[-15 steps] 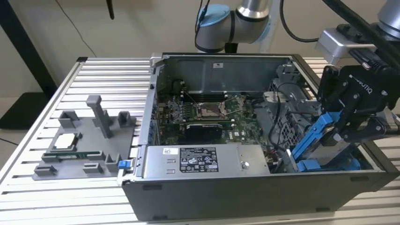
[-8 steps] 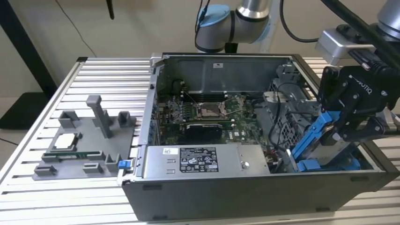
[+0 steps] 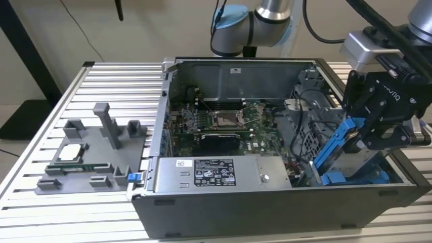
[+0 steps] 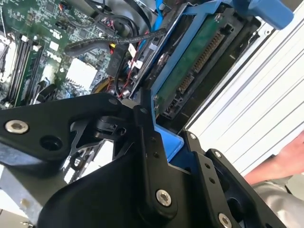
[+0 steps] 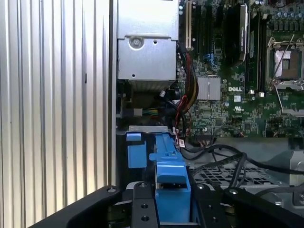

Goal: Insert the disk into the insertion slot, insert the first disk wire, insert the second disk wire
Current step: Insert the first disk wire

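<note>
Now my gripper (image 3: 370, 142) is clamped on the disk (image 3: 345, 152); it leans, long side pointing down, low end right at the insertion slot (image 3: 357, 177) in the case's (image 3: 270, 212) corner.

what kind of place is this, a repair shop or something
Likely a robotics lab bench, not a shop: an open desktop computer case sits on a slatted aluminium table, the gripper of a robot arm holds the disk in it, and a grey parts fixture stands beside it.
</note>
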{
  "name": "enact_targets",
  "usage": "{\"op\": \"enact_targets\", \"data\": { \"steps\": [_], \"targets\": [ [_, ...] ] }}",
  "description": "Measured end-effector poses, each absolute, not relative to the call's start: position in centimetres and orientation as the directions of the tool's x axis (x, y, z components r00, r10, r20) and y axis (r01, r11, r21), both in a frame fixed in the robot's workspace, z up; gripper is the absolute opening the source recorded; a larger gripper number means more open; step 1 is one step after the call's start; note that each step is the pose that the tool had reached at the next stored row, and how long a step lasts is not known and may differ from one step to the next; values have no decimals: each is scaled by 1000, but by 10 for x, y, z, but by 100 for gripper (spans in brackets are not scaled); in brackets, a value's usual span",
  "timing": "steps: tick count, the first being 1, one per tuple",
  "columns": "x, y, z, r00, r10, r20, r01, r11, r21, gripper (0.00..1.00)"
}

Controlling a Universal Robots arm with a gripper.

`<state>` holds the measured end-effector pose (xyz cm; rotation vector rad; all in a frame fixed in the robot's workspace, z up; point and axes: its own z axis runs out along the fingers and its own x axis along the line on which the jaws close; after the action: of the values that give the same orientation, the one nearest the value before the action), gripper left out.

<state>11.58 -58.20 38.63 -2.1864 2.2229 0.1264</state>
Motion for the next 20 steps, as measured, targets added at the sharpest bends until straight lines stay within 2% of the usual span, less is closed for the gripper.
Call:
{"op": "enact_targets", "data": {
  "steps": [11,12,20],
  "targets": [
    [114,-582,376,-18,-997,-72,-999,15,41,0],
    [114,-582,375,-18,-997,-73,-999,15,41,100],
    [114,-582,385,-18,-997,-73,-999,15,41,100]
  ]
}}
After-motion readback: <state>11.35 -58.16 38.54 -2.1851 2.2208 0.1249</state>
